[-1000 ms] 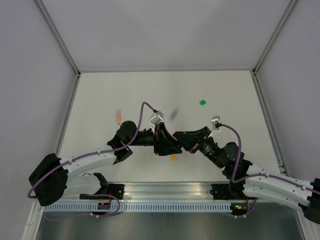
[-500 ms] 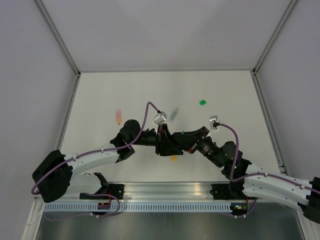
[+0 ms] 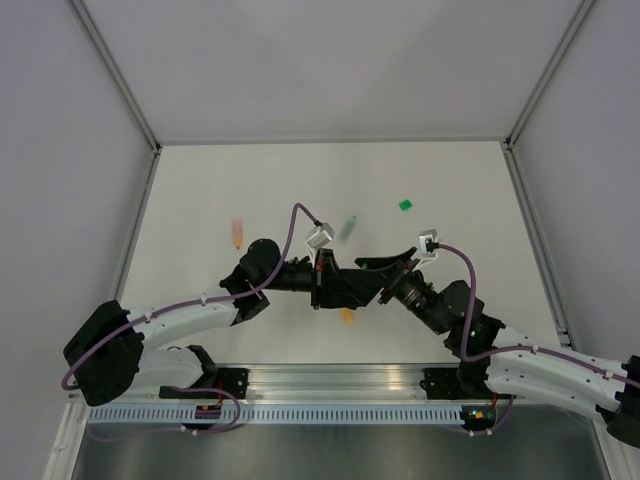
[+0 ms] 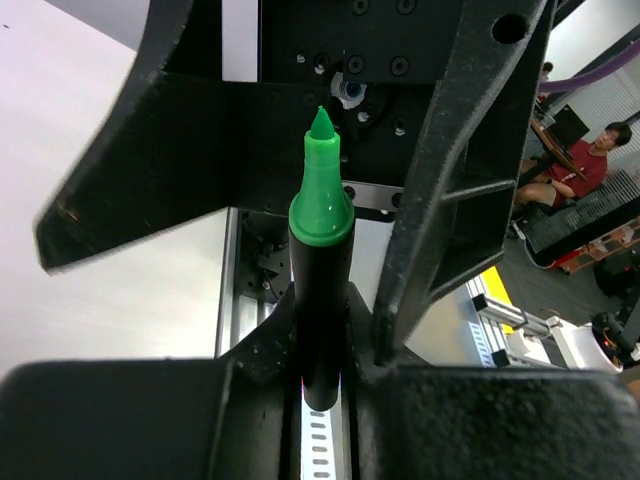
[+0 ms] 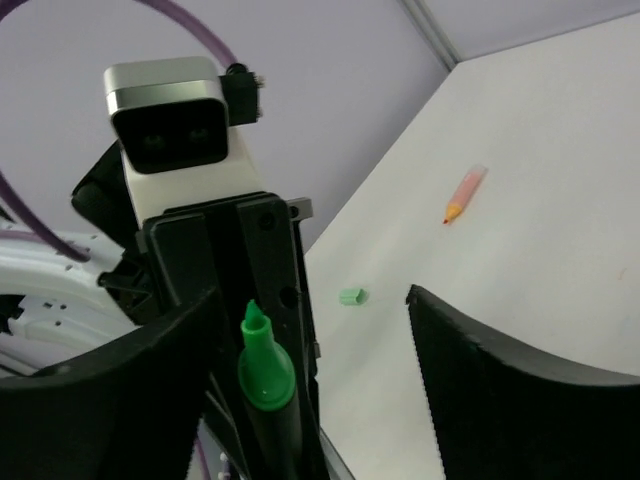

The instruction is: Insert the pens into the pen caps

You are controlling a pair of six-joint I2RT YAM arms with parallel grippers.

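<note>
Left arm (image 3: 185,317) angled inward, fingers (image 4: 115,420) seemingly pinching pen (image 4: 320,290)

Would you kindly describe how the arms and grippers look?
The left arm and right arm have white links, black joints. A purple cable runs to each silver-grey wrist camera. The left gripper and right gripper are matte black, with broad tapering jaws.

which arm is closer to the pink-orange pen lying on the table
Left. The left arm sits just right of the pink-orange pen, a short gap away; the right arm reaches in from the far right side, well beyond the left arm.
</note>
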